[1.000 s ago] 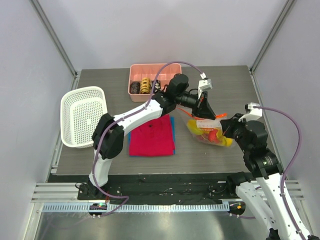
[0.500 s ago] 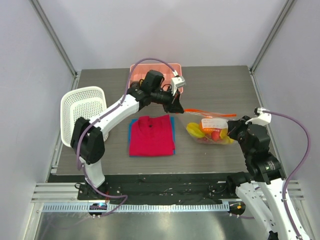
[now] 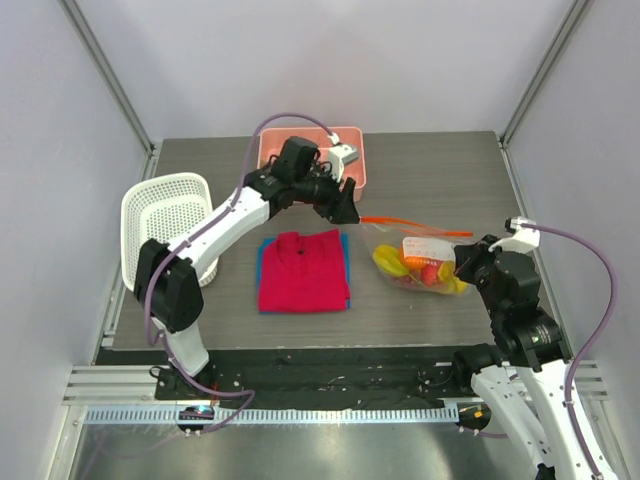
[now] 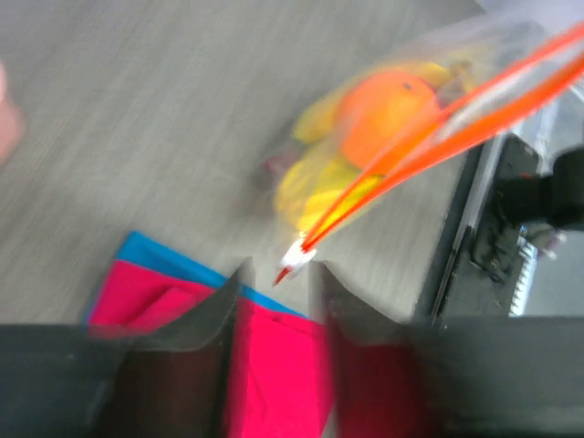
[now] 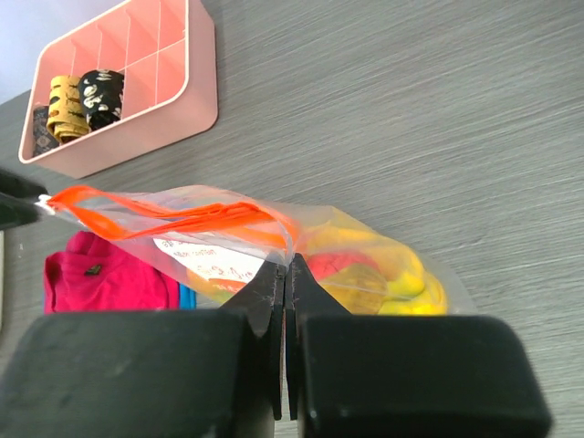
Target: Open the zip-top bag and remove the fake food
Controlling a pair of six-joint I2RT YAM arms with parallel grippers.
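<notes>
The clear zip-top bag (image 3: 425,262) lies right of centre, its orange zip strip (image 3: 415,224) parted and stretched out to the left. Inside it is the fake food: an orange ball (image 4: 383,105), a yellow star fruit and a red fruit (image 5: 333,265). My left gripper (image 3: 347,208) stands open at the strip's left end. In the left wrist view the strip's white tip (image 4: 297,255) hangs free just ahead of the gap between my fingers (image 4: 224,301). My right gripper (image 5: 286,266) is shut on the bag's right edge, by the strip.
A folded red shirt (image 3: 303,270) on blue cloth lies left of the bag. A pink tray (image 3: 358,165) with ring-shaped pieces sits at the back, partly under the left arm. A white basket (image 3: 165,235) stands at the left edge.
The left gripper pulled the zip strip's end leftward away from the bag, then opened and let it go. The right gripper stayed shut on the bag.
</notes>
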